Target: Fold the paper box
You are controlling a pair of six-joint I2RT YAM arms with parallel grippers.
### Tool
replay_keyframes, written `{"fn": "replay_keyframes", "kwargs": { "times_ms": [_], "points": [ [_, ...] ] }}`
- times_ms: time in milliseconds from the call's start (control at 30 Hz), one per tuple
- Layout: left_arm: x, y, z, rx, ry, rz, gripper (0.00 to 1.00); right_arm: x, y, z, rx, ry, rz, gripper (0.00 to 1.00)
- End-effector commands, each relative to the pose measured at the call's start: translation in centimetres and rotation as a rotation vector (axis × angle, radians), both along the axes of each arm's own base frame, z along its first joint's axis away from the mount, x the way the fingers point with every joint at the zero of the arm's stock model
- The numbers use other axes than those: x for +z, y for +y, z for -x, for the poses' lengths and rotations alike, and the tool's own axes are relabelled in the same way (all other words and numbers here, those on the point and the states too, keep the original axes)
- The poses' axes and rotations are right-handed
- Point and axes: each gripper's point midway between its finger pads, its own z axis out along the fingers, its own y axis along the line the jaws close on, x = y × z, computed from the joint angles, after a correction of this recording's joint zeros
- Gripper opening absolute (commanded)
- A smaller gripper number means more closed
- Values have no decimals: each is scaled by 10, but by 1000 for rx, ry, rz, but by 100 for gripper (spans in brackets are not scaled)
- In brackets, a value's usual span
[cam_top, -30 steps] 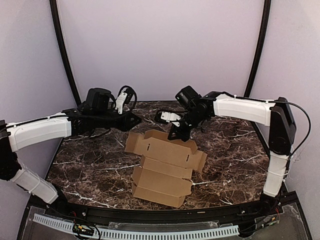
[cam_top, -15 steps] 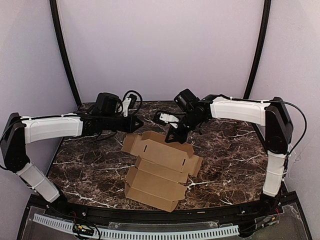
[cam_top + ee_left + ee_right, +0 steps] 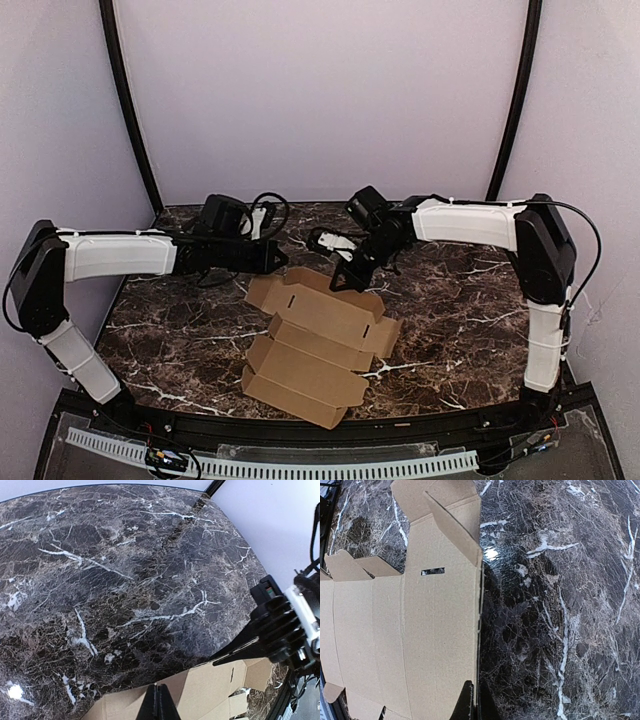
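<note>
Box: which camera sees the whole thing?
The top view: the whole box fits in it. The right wrist view shows only part of it, close up. The left wrist view catches just a strip at the bottom.

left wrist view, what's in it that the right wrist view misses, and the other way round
Only left wrist: the right gripper and the pale wall. Only right wrist: the paper box spread out panel by panel, down to its tabs. Both: that box's far edge, the marble table, and the camera's own shut fingers.
</note>
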Motion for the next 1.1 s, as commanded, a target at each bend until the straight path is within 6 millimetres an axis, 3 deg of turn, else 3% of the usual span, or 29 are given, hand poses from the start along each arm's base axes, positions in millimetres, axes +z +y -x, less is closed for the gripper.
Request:
{"fn": "replay_keyframes", "kwargs": {
  "times_ms": [0,333,733,1067],
  "points": [
    [-28,7,-1,44,63,-49,1,10,6,-6,-12,-8,-42,0],
    [-42,3,3,31,114,-42,1,7,4,-11,-59,-7,-30,0],
    [-45,-26,24,-66,138,0,1,8,13,-24,-138,-10,-40,0],
    [-50,-35,21,-64,123,-1,1,10,22,-13,-124,2,-69,0]
  ]
}}
